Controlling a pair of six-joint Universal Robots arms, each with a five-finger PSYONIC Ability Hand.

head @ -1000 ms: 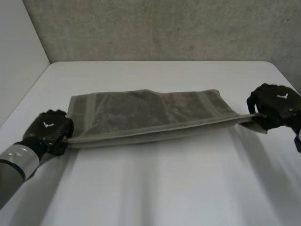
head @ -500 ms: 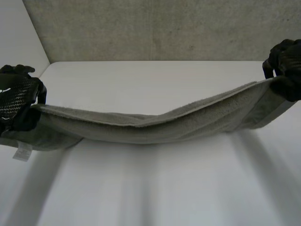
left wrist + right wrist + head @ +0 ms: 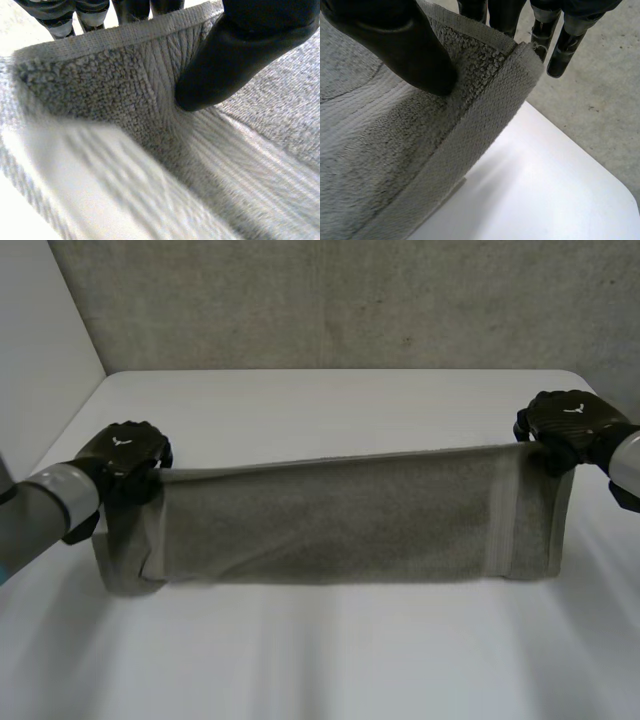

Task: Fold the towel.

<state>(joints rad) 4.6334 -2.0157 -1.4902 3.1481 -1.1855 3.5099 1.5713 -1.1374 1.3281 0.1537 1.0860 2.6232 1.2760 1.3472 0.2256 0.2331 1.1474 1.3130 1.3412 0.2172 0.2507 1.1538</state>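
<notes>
A grey towel hangs stretched between my two hands above the white table, its lower edge resting on the tabletop. My left hand is shut on the towel's upper left corner. My right hand is shut on the upper right corner. In the left wrist view the thumb presses the towel against the fingers behind its hem. In the right wrist view the thumb pinches the towel in the same way, with the fingers behind the edge.
A grey wall stands behind the table's far edge. A white panel borders the table at the left. Bare tabletop lies in front of and behind the towel.
Both hands have held the towel's near edge off the table and carried it back. The towel now hangs as a curtain instead of lying flat.
</notes>
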